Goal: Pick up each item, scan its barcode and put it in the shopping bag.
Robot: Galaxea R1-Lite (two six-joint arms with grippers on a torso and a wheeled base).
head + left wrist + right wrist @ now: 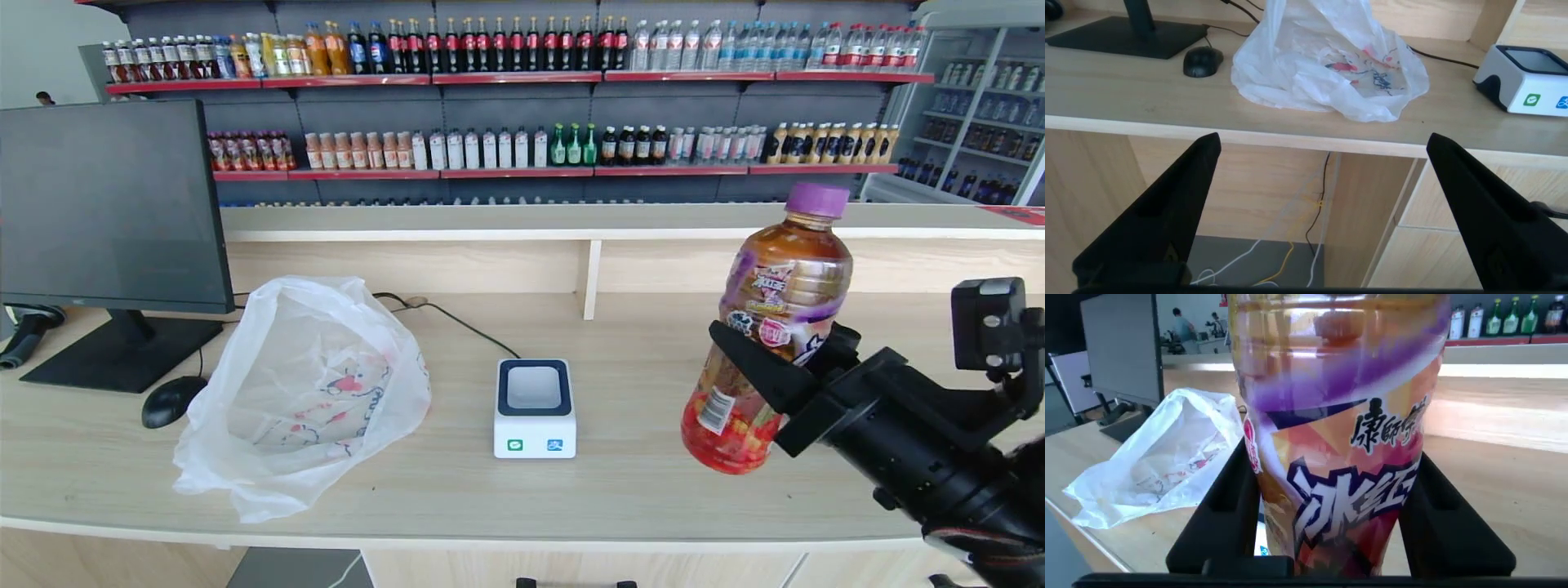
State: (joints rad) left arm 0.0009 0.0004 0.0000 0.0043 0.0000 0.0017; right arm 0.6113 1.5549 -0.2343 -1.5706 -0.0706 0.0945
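Grasping the purple-capped tea bottle (788,278) mid-body with the right gripper (780,347), held it tilted above the counter (637,490), right of the barcode scanner (535,407), far finger hidden behind it. Hung the left gripper (1323,163) spread empty below the counter edge, facing the shopping bag (310,392).

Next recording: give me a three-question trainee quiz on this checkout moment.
1. True or false: the right end effector is shut on the bottle.
2. What stands on the counter between the shopping bag and the bottle? A) scanner B) mouse C) monitor
3. Fill in: the left end effector has its fingers ___.
Key: 1 true; 2 A; 3 open.
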